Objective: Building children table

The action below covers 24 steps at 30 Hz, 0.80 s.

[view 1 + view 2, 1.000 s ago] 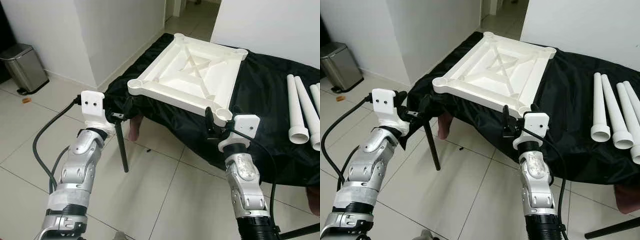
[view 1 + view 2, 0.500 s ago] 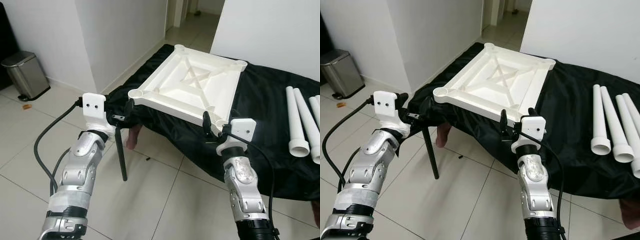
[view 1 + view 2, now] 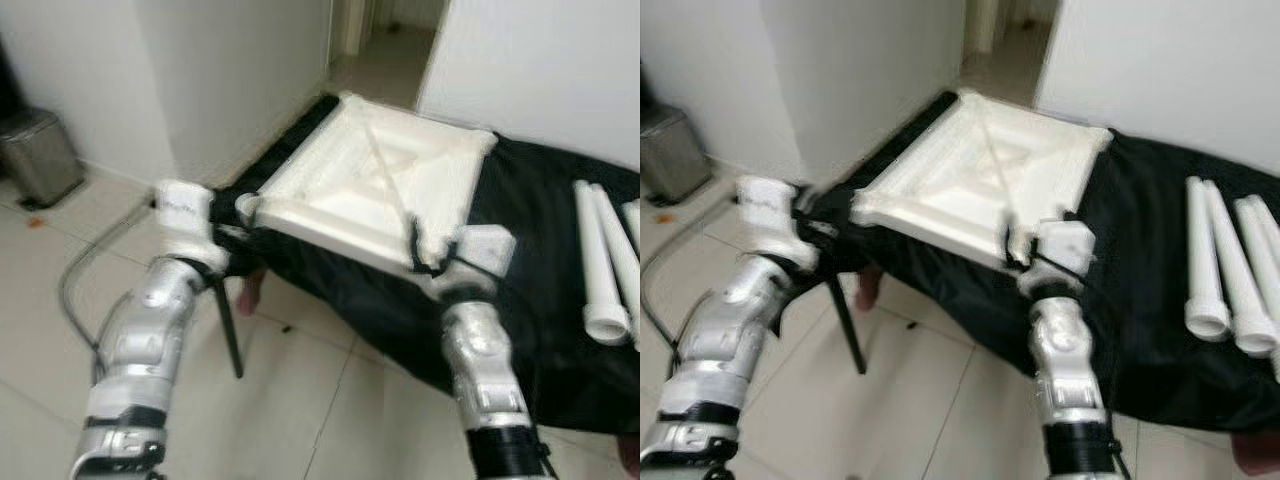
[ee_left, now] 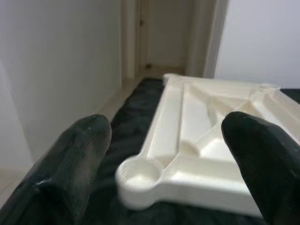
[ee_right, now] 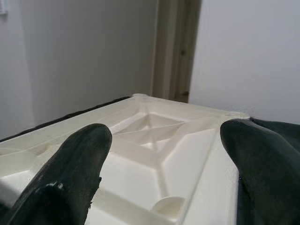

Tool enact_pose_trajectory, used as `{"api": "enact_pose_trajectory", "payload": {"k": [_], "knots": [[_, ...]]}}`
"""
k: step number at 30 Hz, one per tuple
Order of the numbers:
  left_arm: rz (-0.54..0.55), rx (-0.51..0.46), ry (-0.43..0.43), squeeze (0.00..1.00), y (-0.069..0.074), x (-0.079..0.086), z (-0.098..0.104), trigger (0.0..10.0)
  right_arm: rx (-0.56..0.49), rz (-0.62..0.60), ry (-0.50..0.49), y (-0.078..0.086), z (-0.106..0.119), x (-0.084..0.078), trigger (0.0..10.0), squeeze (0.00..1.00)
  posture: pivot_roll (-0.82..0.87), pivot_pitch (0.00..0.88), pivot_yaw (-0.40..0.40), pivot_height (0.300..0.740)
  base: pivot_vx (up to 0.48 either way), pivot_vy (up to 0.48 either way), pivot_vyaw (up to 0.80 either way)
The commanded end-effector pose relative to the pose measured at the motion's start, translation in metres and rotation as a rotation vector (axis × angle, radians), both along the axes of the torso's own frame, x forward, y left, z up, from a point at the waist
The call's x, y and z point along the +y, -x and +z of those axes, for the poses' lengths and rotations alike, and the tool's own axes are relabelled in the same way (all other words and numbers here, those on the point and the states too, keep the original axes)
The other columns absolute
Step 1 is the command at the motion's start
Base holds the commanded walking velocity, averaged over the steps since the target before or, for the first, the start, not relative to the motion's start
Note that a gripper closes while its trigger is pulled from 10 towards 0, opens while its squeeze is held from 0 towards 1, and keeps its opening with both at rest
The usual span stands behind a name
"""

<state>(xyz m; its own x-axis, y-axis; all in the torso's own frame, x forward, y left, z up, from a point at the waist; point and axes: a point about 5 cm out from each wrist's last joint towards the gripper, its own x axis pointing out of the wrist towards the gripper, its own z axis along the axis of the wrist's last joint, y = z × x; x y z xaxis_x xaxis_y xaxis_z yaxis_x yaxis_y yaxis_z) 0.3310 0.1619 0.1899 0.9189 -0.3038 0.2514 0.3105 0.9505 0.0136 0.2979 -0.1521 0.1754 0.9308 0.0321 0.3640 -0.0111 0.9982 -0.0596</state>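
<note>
A white plastic tabletop (image 3: 370, 180) lies upside down on a black cloth (image 3: 540, 300), its ribs and corner sockets facing up. My left gripper (image 3: 240, 215) is open at the tabletop's near-left corner. In the left wrist view that corner socket (image 4: 136, 176) lies between the spread fingers (image 4: 70, 168). My right gripper (image 3: 418, 250) is open at the near-right corner. In the right wrist view the tabletop (image 5: 154, 145) lies just beyond the gripper's fingers (image 5: 65, 173). Four white table legs (image 3: 600, 270) lie on the cloth at the right. Both eye views are blurred.
The cloth covers a low table with a thin dark leg (image 3: 228, 330) below my left arm. A steel bin (image 3: 40, 155) stands by the wall at the left. A white wall rises behind the tabletop, with a doorway and corridor (image 3: 380, 40) beside it. Tiled floor lies in front.
The camera has shifted and blurred. Both grippers have come closer to the tabletop's near corners. The tabletop and legs lie as before.
</note>
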Motion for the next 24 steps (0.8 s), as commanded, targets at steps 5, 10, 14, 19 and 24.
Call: {"api": "enact_pose_trajectory", "payload": {"k": [5, 10, 14, 19, 24], "knots": [[-0.033, 0.003, -0.001, 0.0, -0.0013, -0.0093, -0.001, 10.0, 0.031, -0.031, 0.002, 0.0013, -0.0092, -0.0094, 10.0, 0.0, 0.04, 0.003, -0.009, 0.74, 0.273, 0.0, -0.42], [-0.038, 0.004, -0.01, 0.0, -0.0015, -0.01, -0.0024, 10.0, 0.038, -0.036, 0.008, 0.0021, -0.0114, -0.0104, 10.0, 0.0, 0.03, 0.0, -0.006, 0.74, 0.272, 0.0, 0.0], [-0.04, 0.006, -0.011, 0.0, -0.0016, -0.0098, -0.0026, 10.0, 0.039, -0.034, 0.012, 0.0023, -0.0115, -0.0104, 10.0, 0.0, 0.03, 0.0, -0.004, 0.74, 0.27, 0.0, 0.0], [-0.049, 0.002, -0.025, 0.0, -0.0017, -0.0112, -0.002, 10.0, 0.042, -0.037, 0.015, 0.0029, -0.0131, -0.0114, 10.0, 0.0, 0.03, 0.0, -0.003, 0.74, 0.27, 0.0, 0.0], [-0.057, 0.019, -0.041, 0.0, 0.0002, -0.0146, -0.0072, 10.0, 0.043, -0.048, 0.019, 0.0045, -0.0144, -0.0124, 10.0, 0.0, 0.03, 0.003, 0.005, 0.74, 0.0, 0.0, 0.0]]}}
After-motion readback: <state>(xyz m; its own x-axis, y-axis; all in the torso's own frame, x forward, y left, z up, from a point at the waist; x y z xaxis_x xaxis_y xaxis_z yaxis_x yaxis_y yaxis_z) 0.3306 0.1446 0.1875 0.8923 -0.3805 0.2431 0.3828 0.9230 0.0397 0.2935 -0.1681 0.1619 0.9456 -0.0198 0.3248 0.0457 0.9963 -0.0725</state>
